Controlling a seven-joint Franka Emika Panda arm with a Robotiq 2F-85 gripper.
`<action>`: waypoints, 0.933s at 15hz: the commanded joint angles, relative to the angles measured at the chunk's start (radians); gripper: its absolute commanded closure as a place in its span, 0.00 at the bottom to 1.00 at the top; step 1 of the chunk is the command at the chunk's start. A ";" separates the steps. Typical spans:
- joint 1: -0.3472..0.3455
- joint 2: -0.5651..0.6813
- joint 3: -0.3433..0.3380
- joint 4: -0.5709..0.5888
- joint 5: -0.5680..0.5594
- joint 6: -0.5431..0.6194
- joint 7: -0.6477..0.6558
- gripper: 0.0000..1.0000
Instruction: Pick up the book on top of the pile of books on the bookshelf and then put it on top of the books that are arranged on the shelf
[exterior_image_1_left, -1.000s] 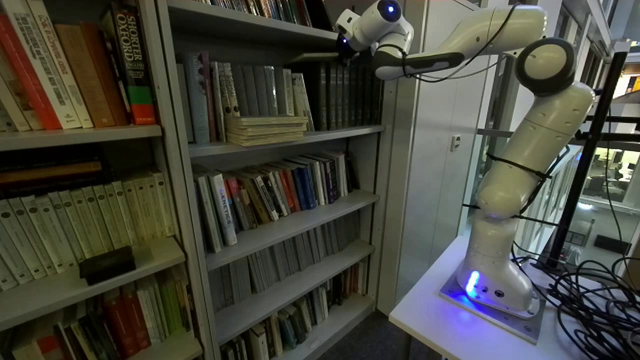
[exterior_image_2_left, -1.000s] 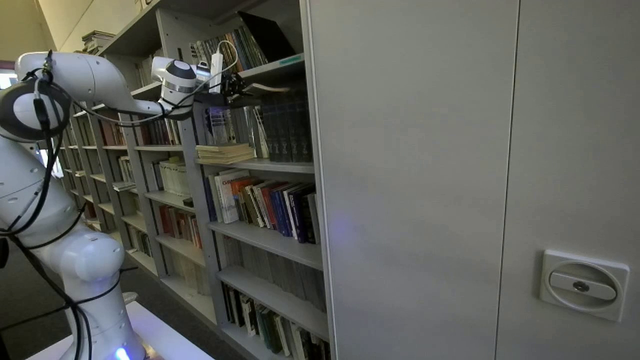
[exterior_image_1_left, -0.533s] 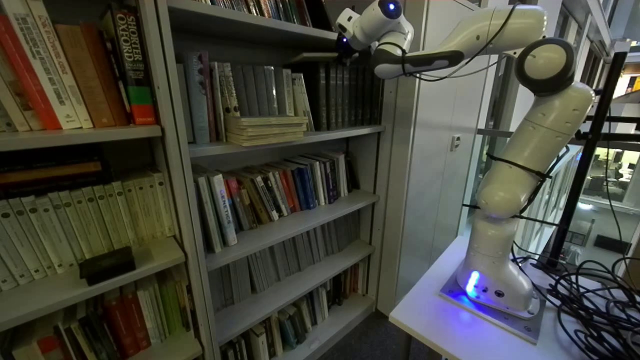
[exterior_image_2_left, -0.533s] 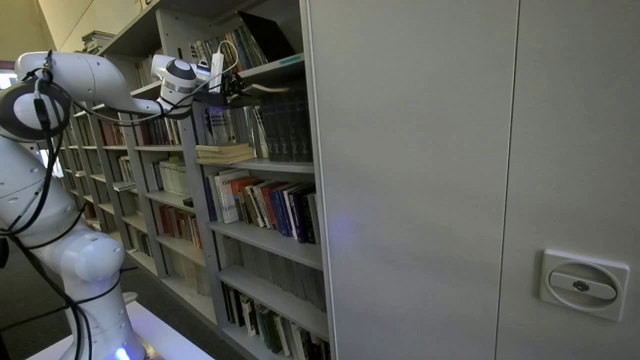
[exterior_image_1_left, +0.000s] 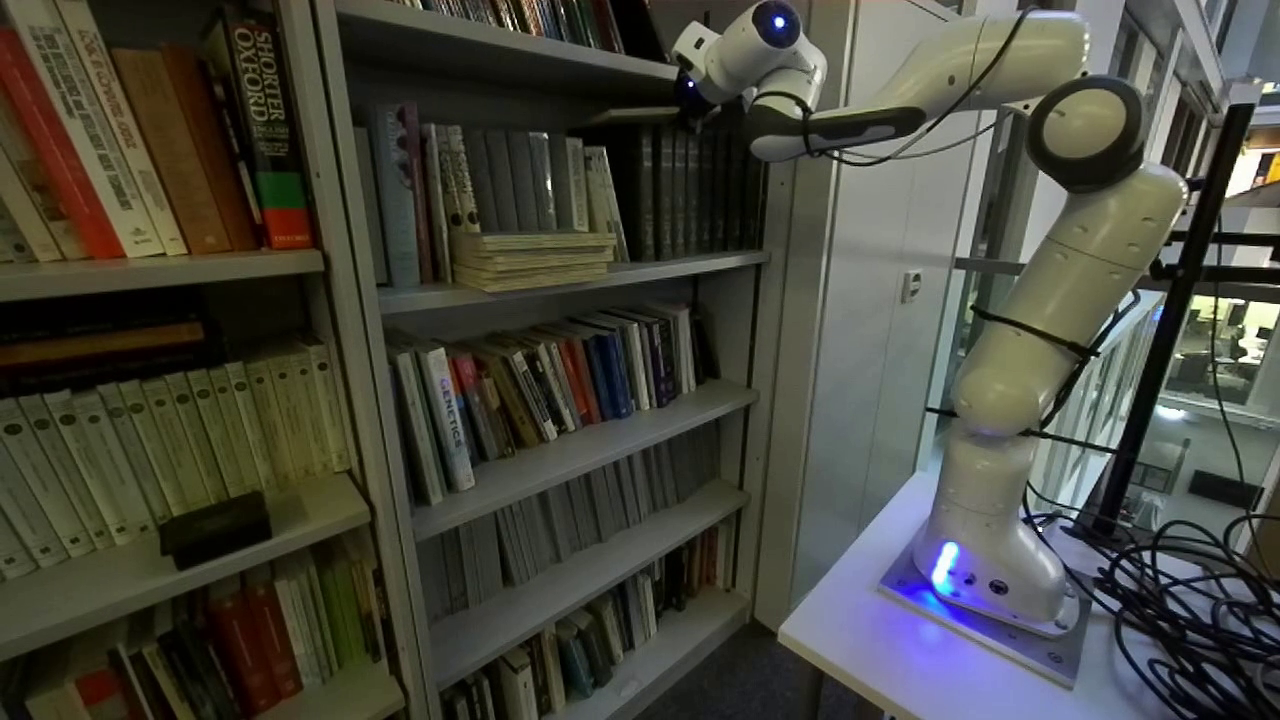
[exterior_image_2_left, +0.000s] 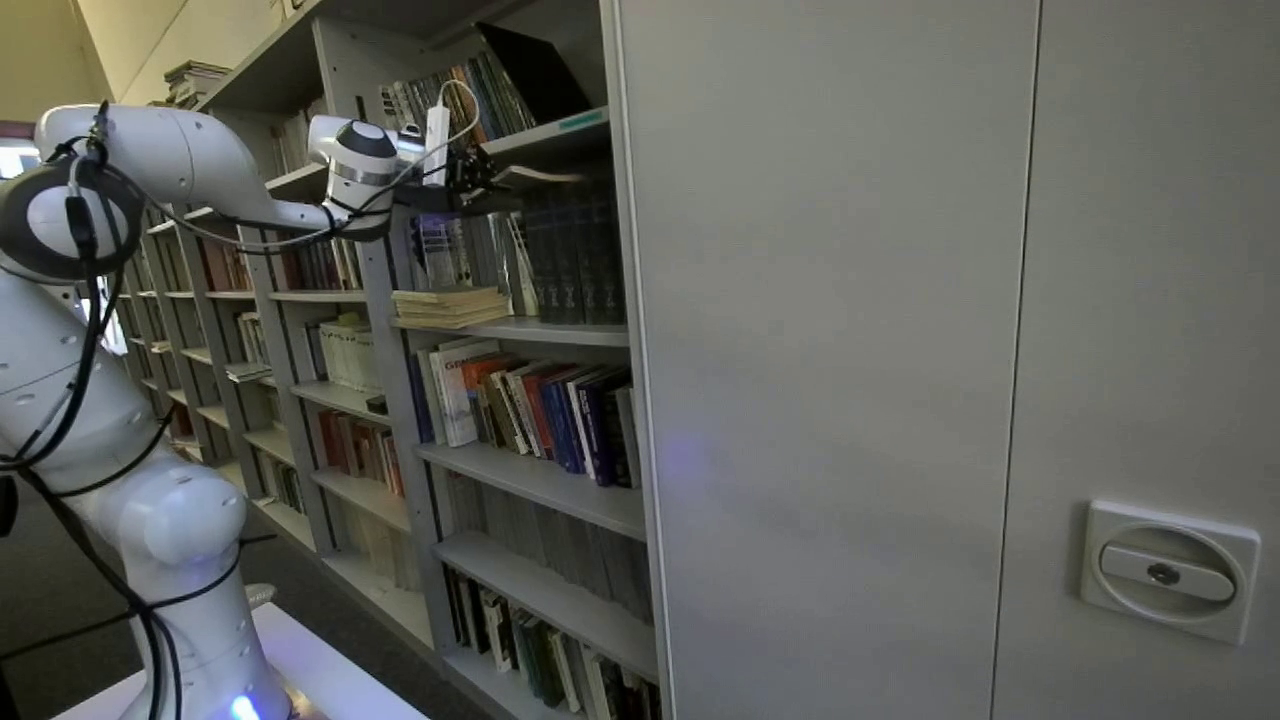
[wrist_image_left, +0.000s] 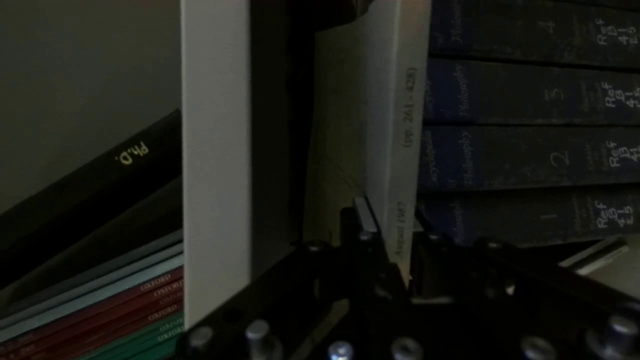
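Note:
A thin beige book (exterior_image_1_left: 632, 116) lies roughly flat inside the bookshelf (exterior_image_1_left: 790, 330), just under the shelf above. My gripper (wrist_image_left: 391, 227) is shut on its near end, one finger on either face; the spine, marked August 1987, faces the wrist camera. Directly below it are the tall dark volumes (exterior_image_2_left: 570, 255), part of the books arranged upright, with grey and white spines (exterior_image_1_left: 515, 185) further along. Whether the held book touches their tops I cannot tell. The pile of books (exterior_image_1_left: 535, 262) sits lower on the same shelf, in front of the upright row.
Close above the gripper runs the edge of the upper shelf (wrist_image_left: 215, 150), with leaning books (wrist_image_left: 150, 300) on it. A grey cabinet door (exterior_image_2_left: 830, 350) borders the bookshelf. Rows of books (exterior_image_1_left: 560, 370) fill the shelves below. The arm stands on a white table (exterior_image_1_left: 850, 620).
Over the last half second my gripper and the held book have shifted slightly rightward in an exterior view. The grip looks the same, and the pile has not moved.

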 joint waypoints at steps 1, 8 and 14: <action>-0.081 0.078 0.008 0.100 -0.135 0.008 0.105 0.97; -0.116 0.163 -0.005 0.190 -0.280 0.008 0.235 0.97; -0.100 0.183 -0.073 0.189 -0.211 0.208 0.217 0.97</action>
